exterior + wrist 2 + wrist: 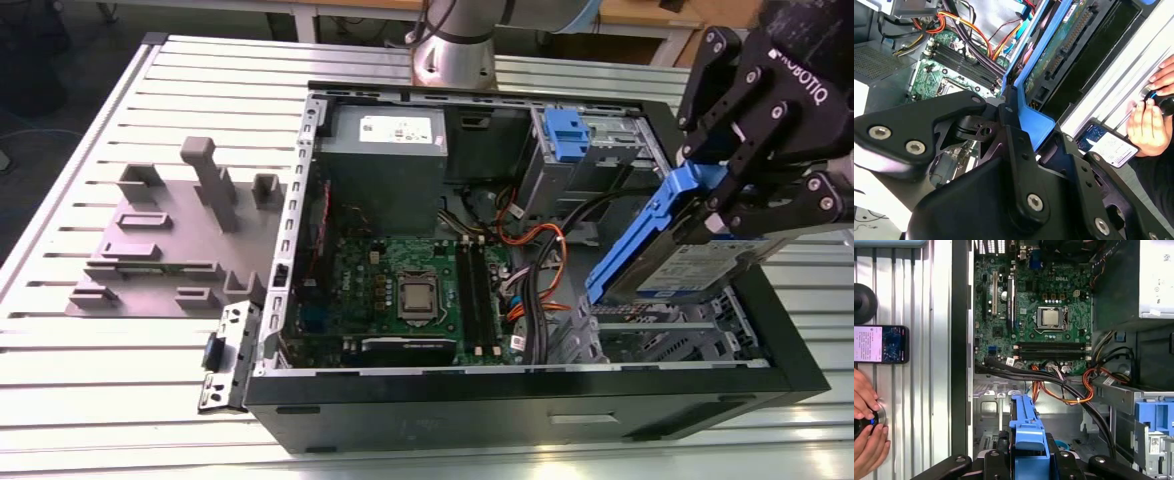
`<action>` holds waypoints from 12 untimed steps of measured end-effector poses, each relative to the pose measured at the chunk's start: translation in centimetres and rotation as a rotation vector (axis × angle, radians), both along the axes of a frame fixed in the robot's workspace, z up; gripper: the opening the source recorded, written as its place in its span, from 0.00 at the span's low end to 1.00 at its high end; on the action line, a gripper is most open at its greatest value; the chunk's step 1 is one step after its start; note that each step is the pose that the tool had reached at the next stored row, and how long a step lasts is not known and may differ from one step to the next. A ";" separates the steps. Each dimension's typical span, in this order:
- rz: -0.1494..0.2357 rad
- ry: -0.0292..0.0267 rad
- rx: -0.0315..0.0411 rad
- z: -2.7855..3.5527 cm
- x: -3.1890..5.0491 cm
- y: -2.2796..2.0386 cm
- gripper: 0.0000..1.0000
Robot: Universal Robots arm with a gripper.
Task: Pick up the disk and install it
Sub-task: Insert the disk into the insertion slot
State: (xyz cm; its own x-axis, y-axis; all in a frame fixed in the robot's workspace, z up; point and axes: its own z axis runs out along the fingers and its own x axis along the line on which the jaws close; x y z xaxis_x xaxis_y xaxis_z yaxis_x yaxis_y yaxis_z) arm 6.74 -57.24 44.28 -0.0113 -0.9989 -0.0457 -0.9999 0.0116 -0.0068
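The disk (691, 266), a silver drive with a white-and-blue label and blue rails, hangs tilted over the drive cage (667, 335) at the exterior view's right end of the open computer case (534, 405). My gripper (731, 212) is shut on its upper end, black fingers clamping the blue rail. In the second wrist view the disk's blue rail (1036, 122) and green circuit side run away from the gripper (1019, 132) toward the case. In the first wrist view the blue rail (1026, 432) sits between the fingers (999, 460), above the cage floor.
Inside the case lie the motherboard (414, 290), a grey power supply (387, 150), orange and black cables (541, 250) and a blue latch piece (567, 135). A grey fixture (174, 240) stands on the slatted table. A person's hands (866, 440) and a phone (879, 343) are beside the case.
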 end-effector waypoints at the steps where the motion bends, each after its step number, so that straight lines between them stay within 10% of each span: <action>1: 0.000 0.0000 0.0000 -0.11 0.03 -0.05 0.36; 12: -0.003 0.0000 -0.0004 -0.69 0.46 -0.33 0.36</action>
State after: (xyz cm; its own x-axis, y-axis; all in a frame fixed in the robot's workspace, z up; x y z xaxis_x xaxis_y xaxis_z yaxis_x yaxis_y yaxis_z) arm 7.20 -57.57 43.59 -0.0139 -0.9989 -0.0453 -0.9999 0.0142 -0.0067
